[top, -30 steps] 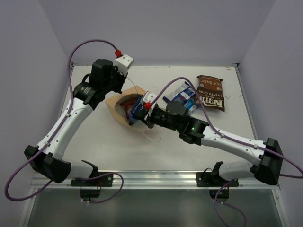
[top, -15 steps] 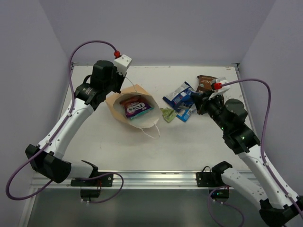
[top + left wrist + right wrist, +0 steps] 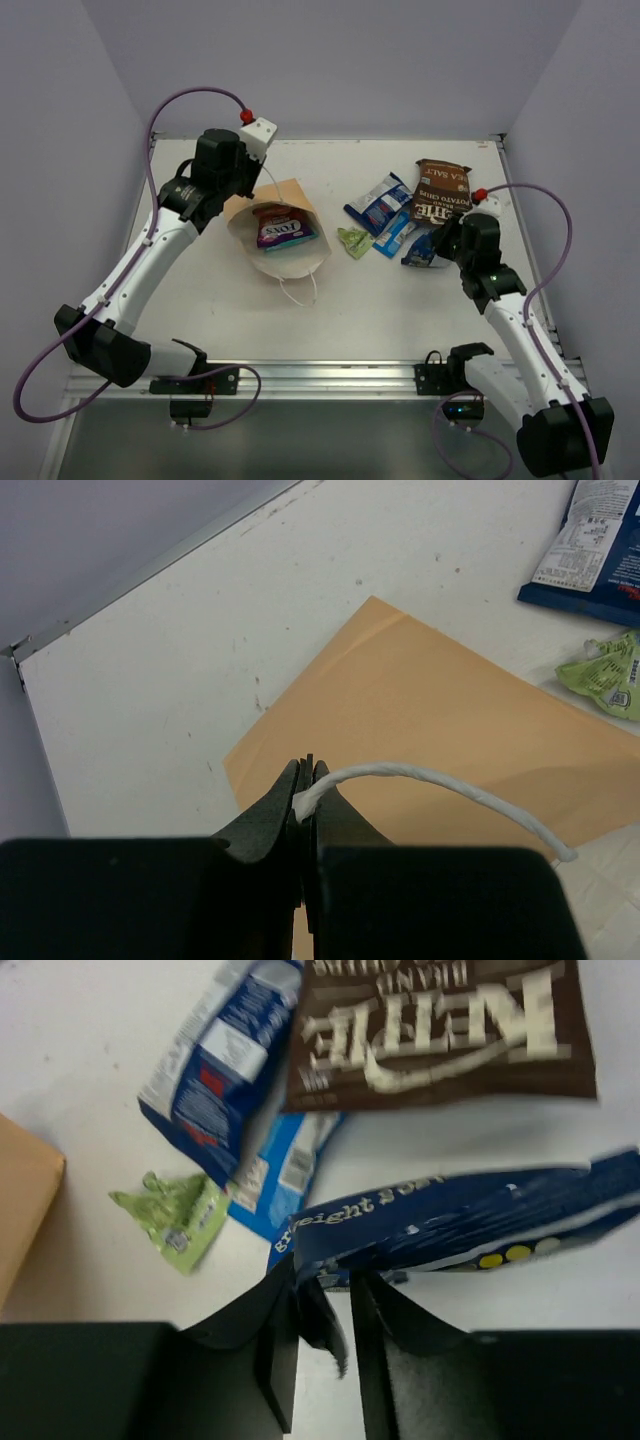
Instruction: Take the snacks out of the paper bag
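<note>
The tan paper bag (image 3: 292, 263) lies on its side with its mouth toward the near edge. A purple packet (image 3: 278, 232) and a teal one (image 3: 303, 238) show inside. My left gripper (image 3: 305, 780) is shut on the bag's white string handle (image 3: 430, 778), just above the kraft side (image 3: 440, 710). My right gripper (image 3: 325, 1290) stands slightly open over the table. A corner of a dark-blue chip bag (image 3: 470, 1220) hangs between its fingers, against the left one. In the top view that bag (image 3: 420, 250) lies right beside the gripper (image 3: 440, 245).
A brown chip bag (image 3: 443, 195) lies at the back right. Two blue-white packets (image 3: 378, 202) (image 3: 395, 233) and a small green wrapper (image 3: 353, 241) lie between it and the paper bag. A second string handle (image 3: 298, 292) trails toward the near edge.
My right arm came out of the paper bag and swung right with the dark-blue chip bag, down beside the brown one. Its jaws have parted a little. The left arm held still.
</note>
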`<control>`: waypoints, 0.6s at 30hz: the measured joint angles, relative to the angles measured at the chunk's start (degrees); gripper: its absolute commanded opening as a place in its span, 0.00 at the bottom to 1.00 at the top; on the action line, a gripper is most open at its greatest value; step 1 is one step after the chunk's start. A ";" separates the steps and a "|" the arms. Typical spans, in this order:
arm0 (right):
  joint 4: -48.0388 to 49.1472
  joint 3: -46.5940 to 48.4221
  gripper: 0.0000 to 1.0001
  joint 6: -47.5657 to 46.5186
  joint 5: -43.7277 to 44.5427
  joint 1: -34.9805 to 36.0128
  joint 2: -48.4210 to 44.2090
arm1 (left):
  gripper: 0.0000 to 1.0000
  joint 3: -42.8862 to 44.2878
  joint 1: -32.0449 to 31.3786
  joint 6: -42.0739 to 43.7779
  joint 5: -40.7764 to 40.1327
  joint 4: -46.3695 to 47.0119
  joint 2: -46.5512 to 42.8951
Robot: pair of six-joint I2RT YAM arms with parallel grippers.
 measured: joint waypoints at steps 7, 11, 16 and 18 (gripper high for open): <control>-10.95 -11.78 0.65 8.17 0.09 0.00 -15.67 | 0.00 0.09 0.00 -0.02 1.18 -0.11 0.00; -15.93 -9.33 0.67 8.50 -0.74 0.02 -22.80 | 0.00 0.83 0.00 -0.02 1.90 -0.37 0.00; -20.72 0.96 0.69 6.01 -1.01 0.04 -23.26 | 0.00 1.84 0.00 -0.02 2.58 -0.68 0.00; -21.20 4.96 0.70 4.37 -1.79 0.04 -23.34 | 0.00 2.05 0.00 -0.02 2.67 -1.03 0.00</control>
